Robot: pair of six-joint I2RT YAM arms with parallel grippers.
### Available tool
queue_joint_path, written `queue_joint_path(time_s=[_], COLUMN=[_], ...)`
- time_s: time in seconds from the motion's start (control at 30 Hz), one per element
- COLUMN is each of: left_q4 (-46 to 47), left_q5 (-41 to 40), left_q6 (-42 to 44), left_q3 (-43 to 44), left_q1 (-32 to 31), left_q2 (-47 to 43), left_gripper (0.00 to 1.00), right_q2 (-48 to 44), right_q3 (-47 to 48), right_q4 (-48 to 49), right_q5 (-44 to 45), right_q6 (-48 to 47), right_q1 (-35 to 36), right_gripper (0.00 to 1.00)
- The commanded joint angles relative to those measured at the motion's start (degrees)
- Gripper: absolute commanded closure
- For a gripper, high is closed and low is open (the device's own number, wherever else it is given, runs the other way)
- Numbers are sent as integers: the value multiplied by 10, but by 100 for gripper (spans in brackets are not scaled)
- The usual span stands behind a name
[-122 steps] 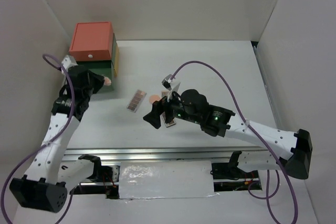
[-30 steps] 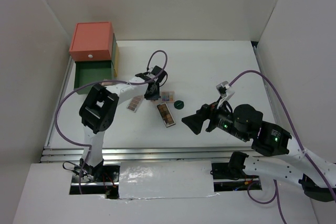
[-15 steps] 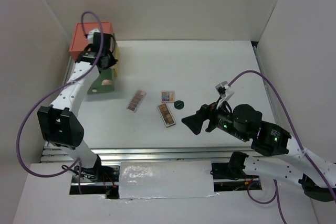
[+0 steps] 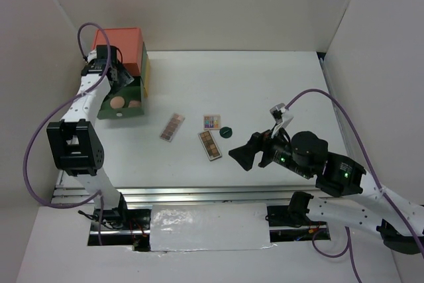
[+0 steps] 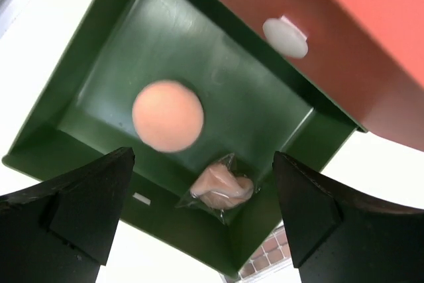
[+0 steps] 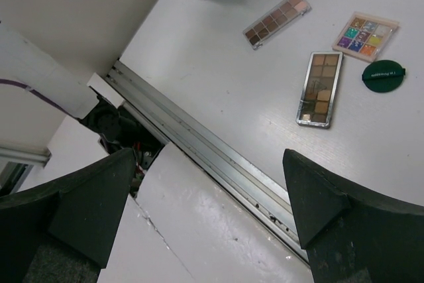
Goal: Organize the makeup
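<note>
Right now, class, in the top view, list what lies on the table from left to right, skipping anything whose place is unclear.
Green drawer → pinkish palette → multicolour palette → compact.

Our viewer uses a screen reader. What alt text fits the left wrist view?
An open green drawer holds a round peach puff and a plastic-wrapped peach item. The open left gripper hovers over it; a coral drawer is alongside.

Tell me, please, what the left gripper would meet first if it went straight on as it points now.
Probably the floor of the green drawer, between the round puff and the wrapped puff; depth is unclear.
</note>
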Motion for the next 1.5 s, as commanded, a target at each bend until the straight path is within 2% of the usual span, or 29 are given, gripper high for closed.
queue_joint_path(time_s=[0.0,0.1,0.13,0.17,0.2,0.23,0.27,0.3,0.33,0.4,0.43,0.53,0.7,0.9,1.1,1.47], left_q4=[8,27,50,54,56,48,55,62,81,118,139,124,108,74,76,90], left_q5=[5,28,18,11,-1,-18,-7,8,20,30,33,15,22,6,8,34], left_q6=[-15,-6,0,6,19,20,26,32,33,53,59,94,118,136,136,129], left_q3=[0,-15,-17,-16,-9,-2,3,0,-13,-30,-31,17,83,144,144,124], left_q1=[-2,-35,-69,-139,-177,-217,-278,-304,-358,-413,-461,-527,-546,-543,-533,-528], left_q2=[-26,-74,-87,-104,-105,-103,-92,-84,-71,-56,-32,46,164,240,266,281], left_gripper=[0,1,1,1,1,1,1,0,1,1,1,1,1,1,3,20], right_q2=[5,2,1,-3,-6,-10,-22,-31,-52,-79,-103,-138,-148,-149,-148,-149], right_q3=[18,15,13,10,10,11,14,13,11,7,4,7,18,10,1,1], right_q4=[0,-1,-1,-2,-6,-16,-26,-43,-51,-66,-70,-82,-103,-99,-84,-78], right_q5=[5,18,28,41,55,105,134,162,209,236,251,259,239,222,210,208], right_q6=[-6,-5,-3,7,16,31,72,90,123,144,156,162,156,142,132,128], right_q1=[1,1,1,1,1,0,0,2,0,0,1,0,0,0,0,0], right_gripper=[0,0,0,0,0,0,0,0,0,0,0,0,0,0,0,0])
